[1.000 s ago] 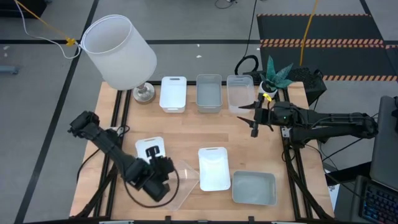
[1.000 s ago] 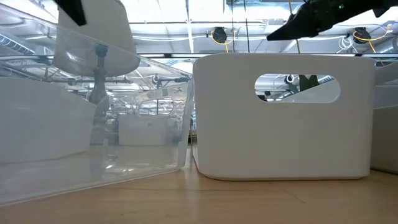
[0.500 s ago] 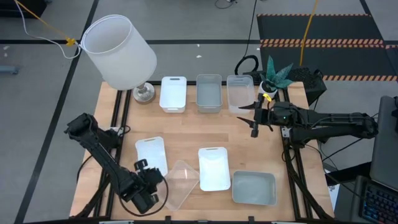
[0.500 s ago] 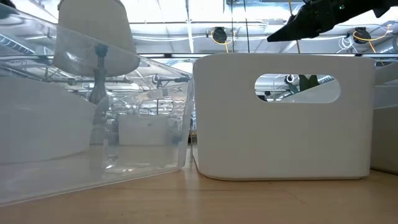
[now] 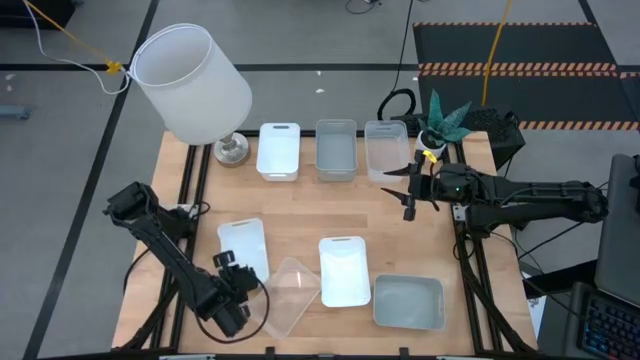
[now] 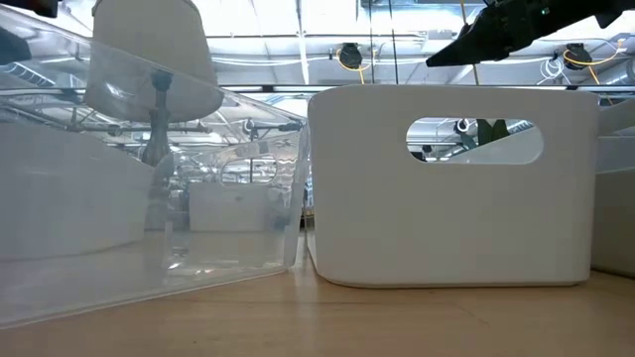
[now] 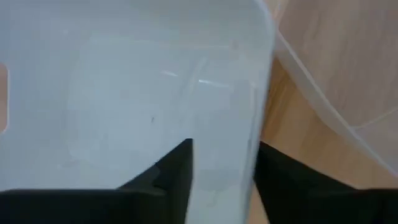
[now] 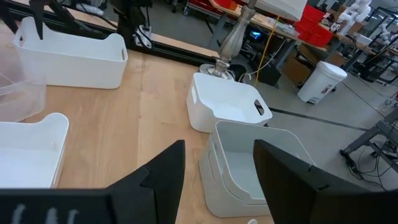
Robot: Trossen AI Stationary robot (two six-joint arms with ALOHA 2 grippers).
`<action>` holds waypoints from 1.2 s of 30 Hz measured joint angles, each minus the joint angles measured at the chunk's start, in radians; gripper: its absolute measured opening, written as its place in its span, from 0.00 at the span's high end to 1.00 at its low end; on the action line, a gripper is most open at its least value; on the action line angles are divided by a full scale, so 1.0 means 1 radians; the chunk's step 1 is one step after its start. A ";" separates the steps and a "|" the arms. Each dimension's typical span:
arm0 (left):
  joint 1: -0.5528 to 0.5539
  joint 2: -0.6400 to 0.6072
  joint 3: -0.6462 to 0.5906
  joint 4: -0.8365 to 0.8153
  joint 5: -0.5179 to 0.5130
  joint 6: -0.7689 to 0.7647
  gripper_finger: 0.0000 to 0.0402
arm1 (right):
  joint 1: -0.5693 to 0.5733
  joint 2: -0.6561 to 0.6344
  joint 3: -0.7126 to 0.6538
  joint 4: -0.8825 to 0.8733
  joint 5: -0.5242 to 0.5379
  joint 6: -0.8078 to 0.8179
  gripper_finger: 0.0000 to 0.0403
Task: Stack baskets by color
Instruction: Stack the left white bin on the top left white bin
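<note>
Low over the near end of a white basket (image 5: 243, 240) at the near left, my left gripper (image 5: 232, 266) points steeply down and is open. In the left wrist view one finger (image 7: 177, 168) is over the basket's inside, the other (image 7: 280, 177) outside its near end wall. A clear basket (image 5: 290, 295) lies tilted beside it. Another white basket (image 5: 343, 270) and a grey basket (image 5: 408, 302) sit at the near right. White (image 5: 278, 150), grey (image 5: 335, 150) and clear (image 5: 387, 150) baskets line the far edge. My right gripper (image 5: 410, 192) hovers open at mid right. My left gripper comes from above at the white basket's near end wall, with one finger inside the basket and one outside. I cannot tell whether either finger touches the wall. The basket rests flat on the table.
A big white lampshade on a metal lamp base (image 5: 232, 150) stands at the far left corner. A potted plant (image 5: 445, 120) stands at the far right. Bare wood (image 5: 330, 205) lies between the two rows of baskets.
My left gripper has sunk and drawn back toward the table's near left, from over the middle of the white basket to its near end. The baskets have stayed where they were.
</note>
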 joint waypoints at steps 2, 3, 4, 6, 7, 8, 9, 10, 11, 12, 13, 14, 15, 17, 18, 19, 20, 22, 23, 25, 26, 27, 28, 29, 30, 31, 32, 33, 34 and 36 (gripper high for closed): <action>0.009 0.000 0.000 -0.006 0.000 0.031 0.74 | 0.000 0.000 0.000 0.000 0.000 0.000 0.55; 0.014 0.000 0.000 -0.005 0.000 0.048 0.79 | 0.000 0.000 0.000 0.000 0.000 0.000 0.55; 0.020 0.000 0.000 -0.005 0.000 0.068 0.85 | 0.000 0.000 0.000 0.000 0.000 0.000 0.55; 0.034 0.000 0.006 -0.016 0.008 0.122 0.95 | 0.000 0.000 0.000 0.001 0.000 0.000 0.55; 0.040 0.000 0.015 -0.028 0.011 0.149 0.97 | 0.000 0.000 0.000 0.001 0.000 0.000 0.55; 0.047 0.000 0.028 -0.044 0.014 0.177 0.97 | 0.000 0.002 0.000 0.006 0.001 0.000 0.55; 0.055 0.000 0.045 -0.067 0.018 0.206 0.97 | 0.001 0.007 0.000 0.019 0.003 -0.001 0.55; 0.063 0.000 0.064 -0.092 0.023 0.236 0.97 | 0.006 0.014 0.000 0.030 0.005 -0.001 0.55; 0.073 0.000 0.085 -0.121 0.026 0.266 0.97 | 0.014 0.023 0.000 0.034 0.005 -0.002 0.55; 0.084 0.000 0.110 -0.150 0.026 0.293 0.98 | 0.023 0.035 0.000 0.038 0.005 -0.009 0.55; 0.095 0.000 0.138 -0.182 0.022 0.321 0.98 | 0.034 0.049 0.000 0.046 0.005 -0.021 0.55; 0.104 0.000 0.166 -0.214 0.013 0.355 0.99 | 0.046 0.064 0.000 0.052 0.005 -0.030 0.55; 0.110 0.000 0.194 -0.245 -0.002 0.398 0.98 | 0.058 0.082 0.000 0.062 0.005 -0.040 0.55; 0.118 0.000 0.251 -0.287 -0.039 0.536 0.98 | 0.085 0.121 0.000 0.104 0.002 -0.058 0.55; 0.119 0.000 0.279 -0.299 -0.057 0.625 0.98 | 0.101 0.140 0.000 0.131 0.001 -0.068 0.55; 0.122 0.000 0.300 -0.298 -0.074 0.720 0.99 | 0.116 0.160 0.000 0.160 -0.005 -0.077 0.55; 0.124 0.000 0.323 -0.298 -0.090 0.816 0.99 | 0.132 0.182 0.000 0.192 -0.023 -0.087 0.55; 0.130 0.000 0.361 -0.296 -0.122 0.994 0.99 | 0.168 0.224 0.016 0.230 -0.051 -0.105 0.55; 0.135 0.000 0.376 -0.296 -0.135 1.076 0.98 | 0.190 0.247 0.033 0.242 -0.051 -0.114 0.55; 0.146 0.000 0.395 -0.297 -0.141 1.235 0.98 | 0.239 0.291 0.070 0.253 -0.051 -0.150 0.55; 0.152 0.000 0.399 -0.298 -0.143 1.306 0.98 | 0.266 0.312 0.086 0.253 -0.051 -0.171 0.55; 0.158 0.000 0.403 -0.298 -0.143 1.371 0.98 | 0.294 0.334 0.103 0.253 -0.051 -0.190 0.55; 0.163 0.000 0.405 -0.296 -0.143 1.422 0.99 | 0.319 0.356 0.117 0.255 -0.053 -0.208 0.55; 0.170 0.000 0.406 -0.294 -0.143 1.457 0.99 | 0.342 0.376 0.132 0.255 -0.053 -0.223 0.55; 0.177 0.000 0.406 -0.293 -0.142 1.484 0.99 | 0.362 0.394 0.146 0.255 -0.054 -0.235 0.55; 0.185 0.000 0.406 -0.294 -0.142 1.504 0.99 | 0.382 0.414 0.163 0.255 -0.053 -0.245 0.55; 0.192 0.000 0.406 -0.293 -0.143 1.522 0.98 | 0.398 0.434 0.179 0.257 -0.051 -0.257 0.55; 0.199 0.000 0.406 -0.293 -0.142 1.546 0.98 | 0.414 0.452 0.191 0.256 -0.051 -0.269 0.55; 0.204 0.000 0.406 -0.291 -0.143 1.577 0.97 | 0.428 0.473 0.202 0.252 -0.055 -0.282 0.55; 0.213 0.000 0.406 -0.280 -0.142 1.633 0.97 | 0.446 0.518 0.231 0.242 -0.042 -0.313 0.55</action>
